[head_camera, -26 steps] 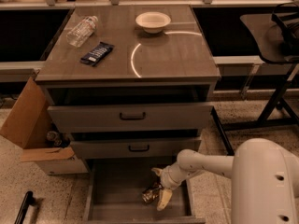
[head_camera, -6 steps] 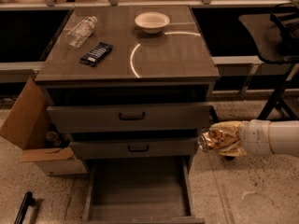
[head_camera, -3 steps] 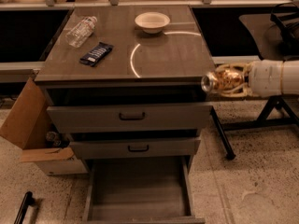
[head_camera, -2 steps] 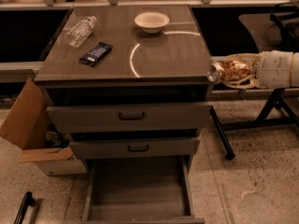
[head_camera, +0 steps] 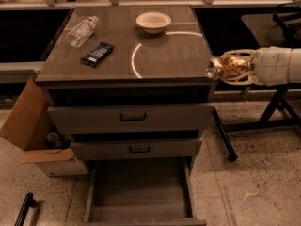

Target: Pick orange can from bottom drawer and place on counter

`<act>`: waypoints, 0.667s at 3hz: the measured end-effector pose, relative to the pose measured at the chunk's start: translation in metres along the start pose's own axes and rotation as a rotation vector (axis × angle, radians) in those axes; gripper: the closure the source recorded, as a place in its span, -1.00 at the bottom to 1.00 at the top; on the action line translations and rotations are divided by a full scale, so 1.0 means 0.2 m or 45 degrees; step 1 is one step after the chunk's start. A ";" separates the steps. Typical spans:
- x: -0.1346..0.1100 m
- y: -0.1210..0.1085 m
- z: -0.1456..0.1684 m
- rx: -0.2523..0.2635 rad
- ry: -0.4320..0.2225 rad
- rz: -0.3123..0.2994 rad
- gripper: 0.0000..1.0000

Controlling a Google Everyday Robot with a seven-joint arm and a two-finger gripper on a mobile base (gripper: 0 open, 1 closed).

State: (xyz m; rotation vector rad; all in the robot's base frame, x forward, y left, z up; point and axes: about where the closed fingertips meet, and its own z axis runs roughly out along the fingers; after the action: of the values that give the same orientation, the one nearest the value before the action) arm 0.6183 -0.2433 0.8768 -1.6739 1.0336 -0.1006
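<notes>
two fingers (head_camera: 234, 81), orange can (head_camera: 229, 67) beside counter (head_camera: 174, 55)

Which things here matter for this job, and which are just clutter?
Job: orange can, held in the gripper just right of the counter; open bottom drawer.
Clutter: plastic bottle, white bowl, dark packet on the counter; cardboard box on the floor.
</notes>
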 end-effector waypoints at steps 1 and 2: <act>-0.05 -0.19 0.10 -0.018 -0.034 0.001 1.00; -0.09 -0.33 0.21 -0.042 -0.053 -0.025 1.00</act>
State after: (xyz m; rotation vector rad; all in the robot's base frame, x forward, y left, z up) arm 0.6677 -0.1996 0.9222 -1.7098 0.9927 -0.0619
